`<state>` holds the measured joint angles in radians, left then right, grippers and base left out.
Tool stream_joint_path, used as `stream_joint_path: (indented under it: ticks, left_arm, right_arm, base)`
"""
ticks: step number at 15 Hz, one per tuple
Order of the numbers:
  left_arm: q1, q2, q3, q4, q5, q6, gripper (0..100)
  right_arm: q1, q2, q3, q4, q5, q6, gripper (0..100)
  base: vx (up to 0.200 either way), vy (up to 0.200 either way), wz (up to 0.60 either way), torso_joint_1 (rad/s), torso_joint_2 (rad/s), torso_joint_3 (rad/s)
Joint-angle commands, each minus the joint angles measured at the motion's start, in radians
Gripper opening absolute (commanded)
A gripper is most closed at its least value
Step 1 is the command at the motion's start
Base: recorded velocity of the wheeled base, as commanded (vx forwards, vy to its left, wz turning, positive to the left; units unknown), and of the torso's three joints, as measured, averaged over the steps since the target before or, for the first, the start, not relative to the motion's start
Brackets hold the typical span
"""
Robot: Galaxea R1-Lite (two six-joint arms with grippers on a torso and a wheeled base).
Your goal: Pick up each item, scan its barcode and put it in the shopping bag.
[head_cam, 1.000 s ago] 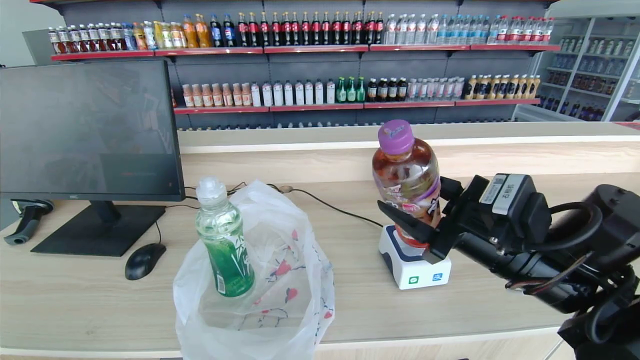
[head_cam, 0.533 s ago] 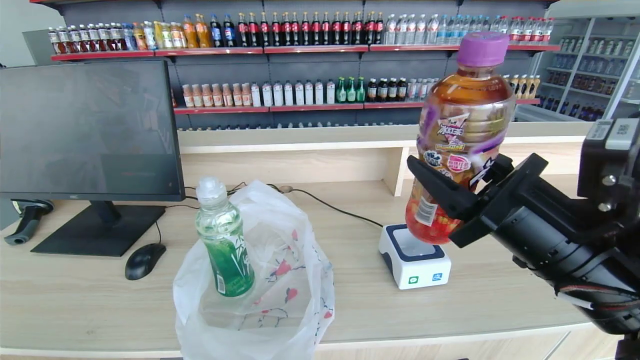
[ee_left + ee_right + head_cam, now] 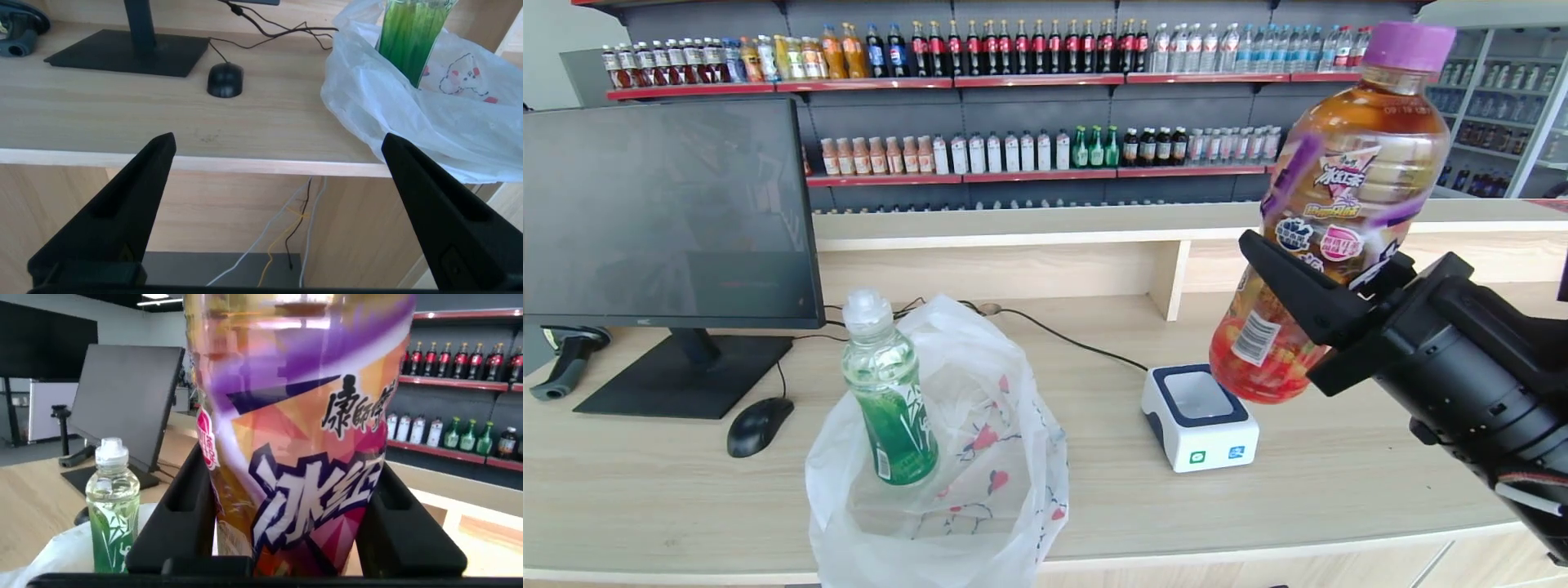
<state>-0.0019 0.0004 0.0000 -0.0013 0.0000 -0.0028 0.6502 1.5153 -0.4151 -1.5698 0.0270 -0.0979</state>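
Note:
A tea bottle with a purple cap and purple label hangs tilted in the air, above and to the right of the white barcode scanner. My right gripper is shut on its lower half; a barcode on the bottle faces down and left. In the right wrist view the bottle stands between the fingers. The clear shopping bag sits at the counter's front edge with a green bottle upright in it. My left gripper is open, low before the counter's edge, left of the bag.
A dark monitor, a mouse and a hand-held scanner occupy the counter's left side. A cable runs behind the bag toward the scanner. Shelves of drinks line the back wall.
My right gripper has carried the tea bottle from just over the scanner up and to the right. The bag, green bottle and scanner have stayed put.

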Motion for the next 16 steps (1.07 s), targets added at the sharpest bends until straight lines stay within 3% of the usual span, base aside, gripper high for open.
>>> stream_joint_path:
  ticks: [1, 6, 10, 16]
  left_arm:
    - [0.0, 0.0, 0.0, 0.0, 0.0, 0.0, 100]
    - [0.0, 0.0, 0.0, 0.0, 0.0, 0.0, 100]
    - [0.0, 0.0, 0.0, 0.0, 0.0, 0.0, 100]
    - [0.0, 0.0, 0.0, 0.0, 0.0, 0.0, 100]
  right_arm:
    - [-0.009, -0.012, 0.024, -0.001, -0.001, 0.009, 0]
    - [-0.049, -0.004, 0.055, -0.001, -0.033, 0.063, 0]
    - [-0.13, -0.02, 0.039, -0.001, -0.035, 0.07, 0]
    - [-0.173, 0.037, 0.039, -0.001, -0.134, 0.069, 0]
  base:
    - [0.0, 0.0, 0.0, 0.0, 0.0, 0.0]
    - [0.0, 0.0, 0.0, 0.0, 0.0, 0.0]
    - [0.0, 0.0, 0.0, 0.0, 0.0, 0.0]
    - [0.0, 0.0, 0.0, 0.0, 0.0, 0.0]
